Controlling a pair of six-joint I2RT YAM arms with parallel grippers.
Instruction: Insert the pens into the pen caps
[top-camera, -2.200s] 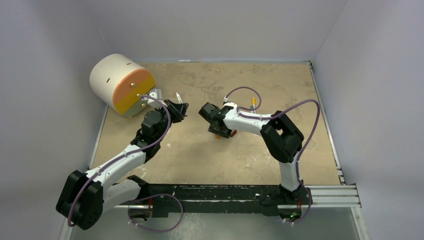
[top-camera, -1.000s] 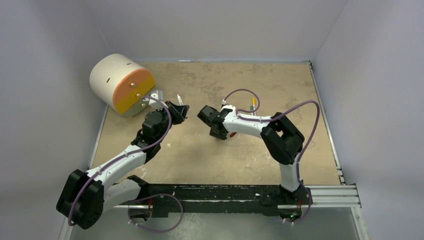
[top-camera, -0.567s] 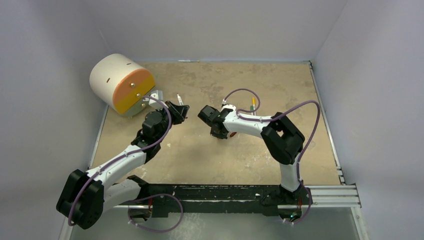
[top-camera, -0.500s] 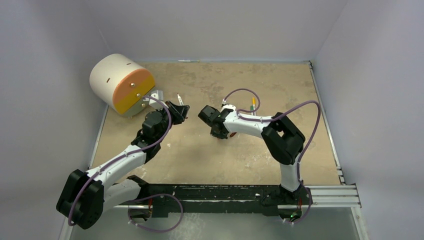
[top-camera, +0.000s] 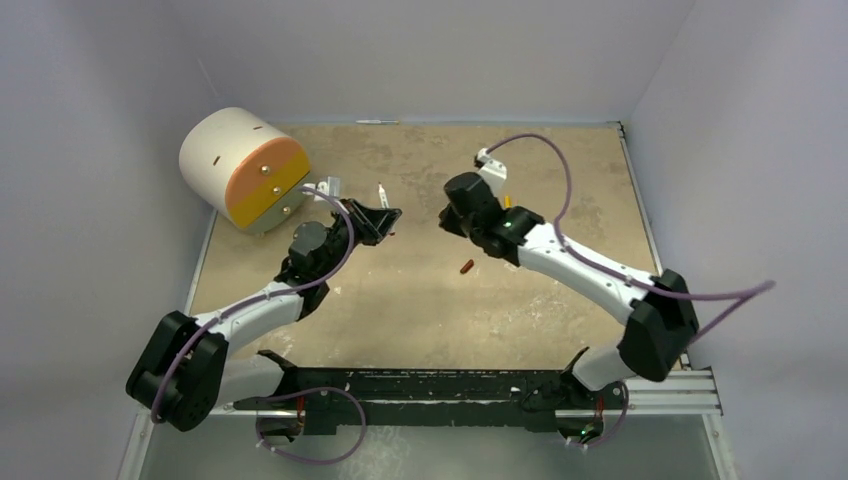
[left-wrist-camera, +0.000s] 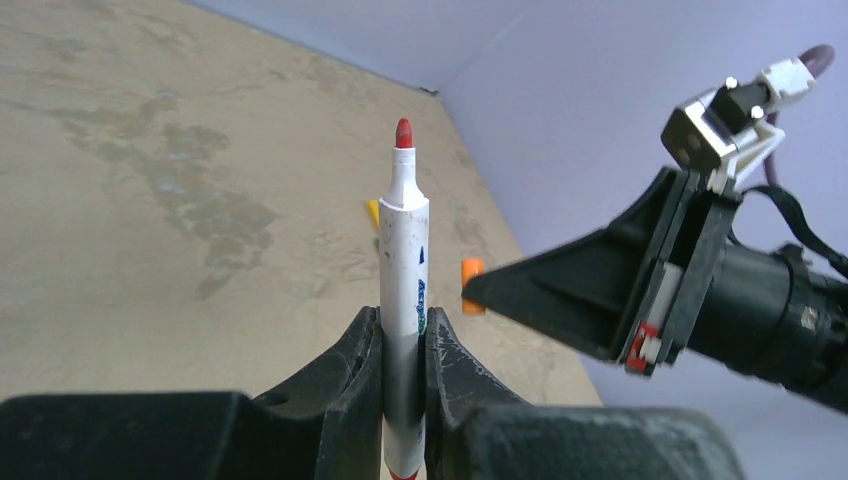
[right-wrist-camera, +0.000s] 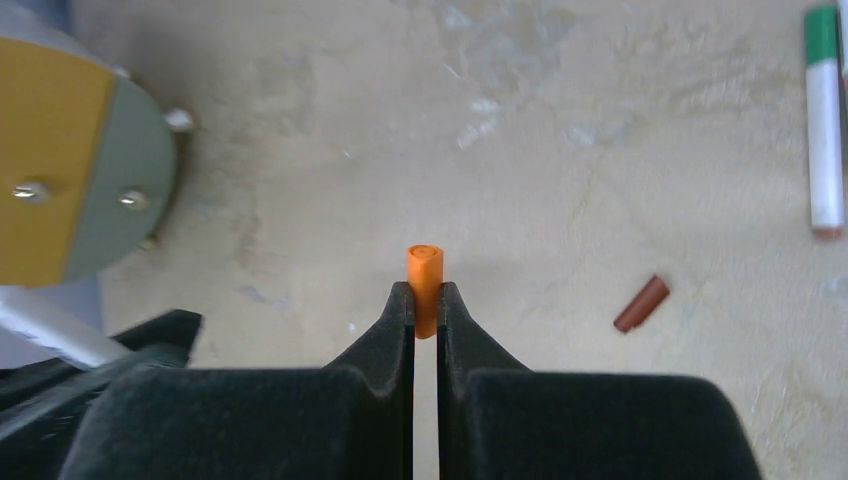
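So the left gripper (left-wrist-camera: 403, 332), just right of the drum (top-camera: 235, 160), pinches a red-tipped pen (left-wrist-camera: 404, 240) upright. The right gripper (right-wrist-camera: 425, 300), further right across a gap, squeezes an orange cap (right-wrist-camera: 425, 268). A brown cap (right-wrist-camera: 641, 303) lies loose, well off the table (top-camera: 420, 330) edges. The barrel lettering's only partly in view.

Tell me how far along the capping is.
Done, it seems: the green-capped pen lying aside. In hand: left gripper clamps a red-tipped pen upright, right gripper pinches an orange cap, not yet joined. Left: that joining, plus the red-brown cap lying loose.
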